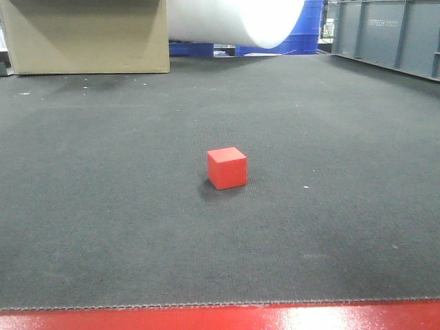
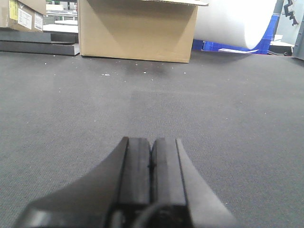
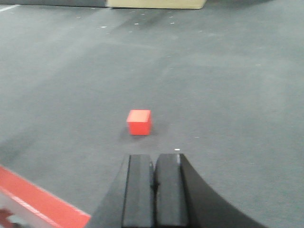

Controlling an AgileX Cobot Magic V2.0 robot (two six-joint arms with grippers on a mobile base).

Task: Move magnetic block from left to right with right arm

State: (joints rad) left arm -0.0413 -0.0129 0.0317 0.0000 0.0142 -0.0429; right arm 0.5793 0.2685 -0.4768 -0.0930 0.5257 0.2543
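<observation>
The magnetic block is a small plain red cube resting on the dark grey mat, near the middle of the front view. In the right wrist view the magnetic block lies a short way ahead of my right gripper and slightly to its left. That gripper is shut, pads pressed together, holding nothing. My left gripper is also shut and empty, well above bare mat, with no block in its view. Neither gripper appears in the front view.
A cardboard box stands at the back left, a big white roll beside it. Blue crates and a grey bin are at the back right. A red strip borders the mat's front edge.
</observation>
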